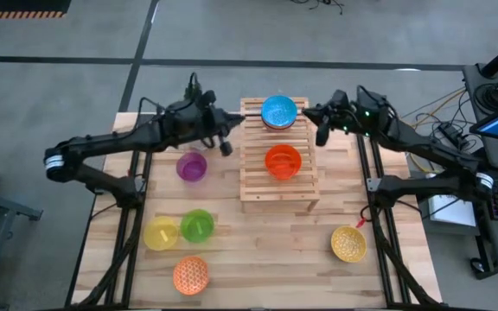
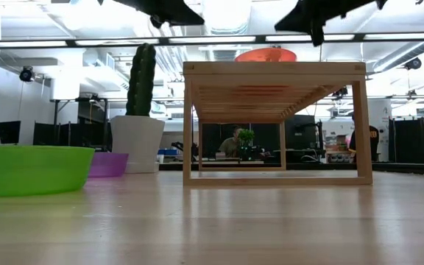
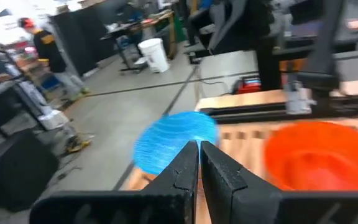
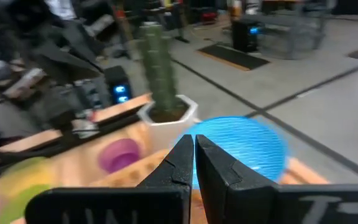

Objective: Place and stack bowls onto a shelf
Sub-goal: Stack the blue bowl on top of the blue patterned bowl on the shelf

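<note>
High view, shelf (image 1: 279, 186) lengthwise front-to-back, bowls upright

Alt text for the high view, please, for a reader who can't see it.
Seen from above, a slatted wooden shelf on a table holds a blue bowl and a red-orange bowl, with the left gripper and right gripper on either side, jaws shut and empty. Purple, green, two yellow and an orange lattice bowl sit on the table.
</note>
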